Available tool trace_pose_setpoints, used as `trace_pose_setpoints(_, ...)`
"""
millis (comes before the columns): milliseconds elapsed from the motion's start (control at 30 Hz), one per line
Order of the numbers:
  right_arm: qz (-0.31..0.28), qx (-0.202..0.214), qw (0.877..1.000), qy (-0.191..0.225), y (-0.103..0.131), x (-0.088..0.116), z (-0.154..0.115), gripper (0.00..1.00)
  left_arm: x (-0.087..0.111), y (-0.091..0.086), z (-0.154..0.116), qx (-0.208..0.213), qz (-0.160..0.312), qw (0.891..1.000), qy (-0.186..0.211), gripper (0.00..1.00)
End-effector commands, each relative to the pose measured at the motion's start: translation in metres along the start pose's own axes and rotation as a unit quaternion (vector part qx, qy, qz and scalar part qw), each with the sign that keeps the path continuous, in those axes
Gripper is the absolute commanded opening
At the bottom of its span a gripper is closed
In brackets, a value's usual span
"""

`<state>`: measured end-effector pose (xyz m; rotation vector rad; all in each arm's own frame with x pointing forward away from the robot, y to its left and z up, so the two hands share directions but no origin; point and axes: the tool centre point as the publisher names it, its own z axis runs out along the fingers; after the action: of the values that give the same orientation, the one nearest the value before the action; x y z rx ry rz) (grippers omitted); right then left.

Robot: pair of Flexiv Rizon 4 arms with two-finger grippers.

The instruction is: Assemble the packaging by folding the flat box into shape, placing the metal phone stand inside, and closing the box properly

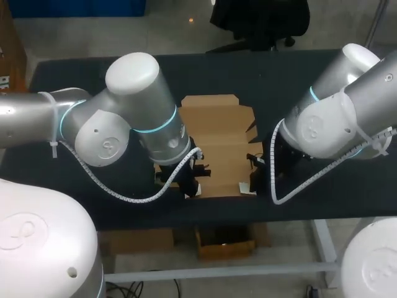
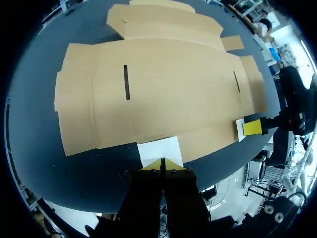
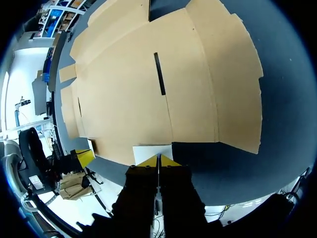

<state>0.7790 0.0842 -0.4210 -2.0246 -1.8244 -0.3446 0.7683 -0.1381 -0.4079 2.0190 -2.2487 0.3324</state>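
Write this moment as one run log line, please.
stage: folding box | flat box: open on table | left fingers: shut on left white flap | right fingers: shut on right white flap | phone stand: unseen

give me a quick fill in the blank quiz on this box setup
1. The cardboard box lies ___ on the table, not yet folded.
2. In the left wrist view, the box shows ___ narrow dark slots.
3. The left end effector has fingertips coloured ___.
4. Right ahead of the right end effector sits a small ___ tab at the box's edge.

Missing words: flat; two; yellow; white
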Motion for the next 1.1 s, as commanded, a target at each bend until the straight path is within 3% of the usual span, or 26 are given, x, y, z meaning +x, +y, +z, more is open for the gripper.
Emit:
trace_pose_setpoints(33,0.002,-0.015,1.0,-0.024,-0.007,0.002,0.007,0.0,0.005,0.002,0.012,0.01,-0.011,1.0,-0.022,0.0)
trace_pose_setpoints(233,0.006,-0.031,0.998,-0.052,-0.012,0.001,0.009,0.0,0.001,0.002,0.022,0.004,-0.026,0.999,-0.03,0.0)
trace_pose_setpoints(500,0.005,-0.044,0.998,-0.055,-0.015,0.001,0.006,0.0,-0.004,0.003,0.015,0.006,-0.031,0.999,-0.029,0.0)
trace_pose_setpoints(1100,0.018,-0.054,0.997,0.059,-0.001,-0.027,-0.034,0.0,-0.014,0.007,-0.041,0.042,-0.009,0.999,-0.029,0.0)
